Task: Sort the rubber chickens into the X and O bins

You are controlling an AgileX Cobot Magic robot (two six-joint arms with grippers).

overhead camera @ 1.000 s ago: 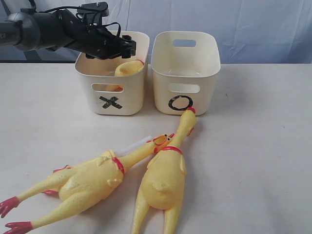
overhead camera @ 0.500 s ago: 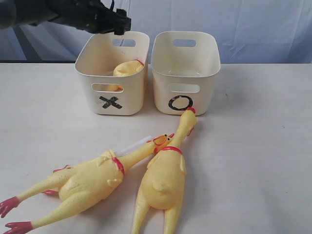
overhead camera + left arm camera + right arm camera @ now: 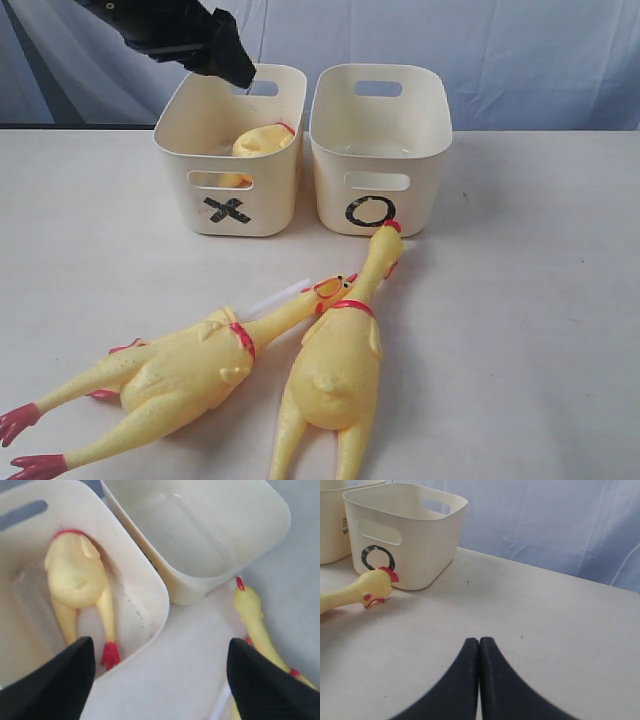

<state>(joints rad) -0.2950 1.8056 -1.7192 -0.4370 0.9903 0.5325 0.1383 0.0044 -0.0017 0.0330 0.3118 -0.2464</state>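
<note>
The headless chicken body point(image 3: 262, 139) point(image 3: 77, 582) lies inside the X bin point(image 3: 232, 205) point(image 3: 145, 580). Beside it stands the O bin point(image 3: 378, 185) point(image 3: 210, 540) point(image 3: 407, 530), with nothing in it. Two whole long-necked chickens lie on the table in front: one on the left point(image 3: 175, 375) and one on the right point(image 3: 335, 370), whose head point(image 3: 372, 587) point(image 3: 247, 605) touches the O bin's front. A white tube point(image 3: 272, 298) pokes out by the left chicken's neck. My left gripper point(image 3: 225, 55) point(image 3: 160, 672) hangs open above the X bin's back, holding nothing. My right gripper point(image 3: 479, 642) is shut on nothing, low over the table; it does not show in the exterior view.
A blue cloth backdrop point(image 3: 520, 50) stands behind the bins. Bare white table point(image 3: 530, 300) stretches to the right of the chickens and bins.
My left arm has risen and drawn back up and to the left from over the X bin. The chickens and bins have not moved.
</note>
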